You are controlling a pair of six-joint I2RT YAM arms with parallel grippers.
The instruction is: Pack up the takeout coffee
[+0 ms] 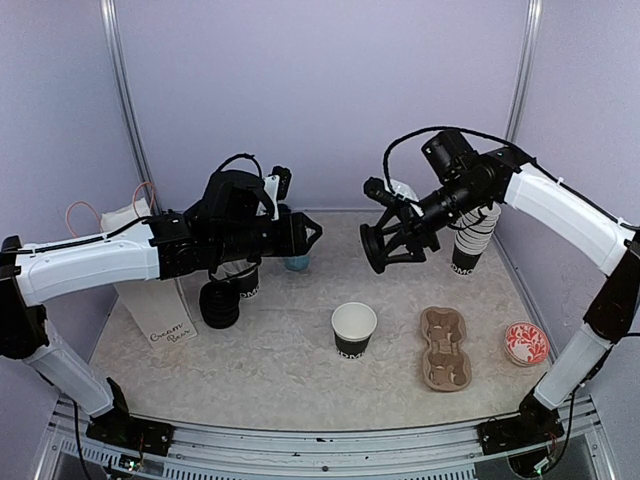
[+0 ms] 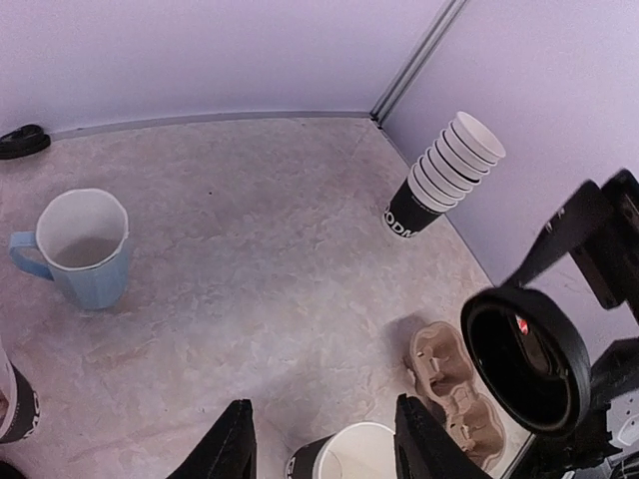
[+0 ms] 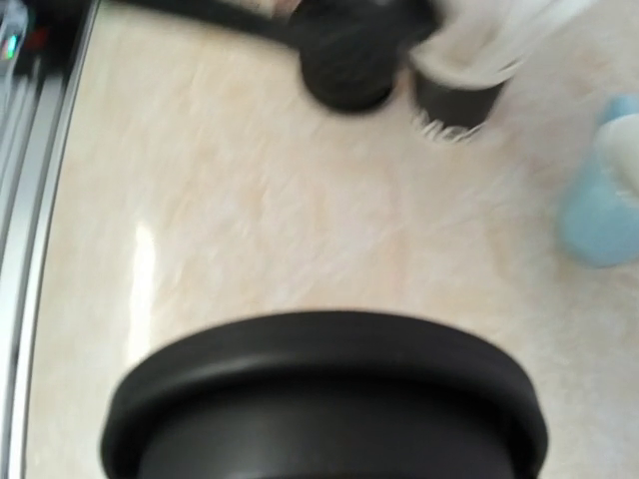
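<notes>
While the right hand (image 1: 390,243) clamps a black lid (image 2: 524,359) tilted on edge | open paper cup (image 1: 353,328) stands on the counter (image 1: 260,370), below it toward the near edge | left hand (image 1: 308,235) agape, empty, up-left of cup

Dark handwriting low on the front of the white paper bag (image 1: 160,312), at the left edge of the tabletop (image 1: 280,375), reads roughly "Cream Beer"; the second word is unclear. The open black cup (image 1: 353,331) near the middle of the tabletop carries white block capitals around its base. "DM" and a rounded third letter show from above, and the rest wraps out of sight. The bottom cup of the stack of cups (image 2: 442,177), leaning at the far right corner, shows "ODM" in the same white capitals. Another black cup (image 1: 248,288) just beside the bag bears white lettering too small to read.
</notes>
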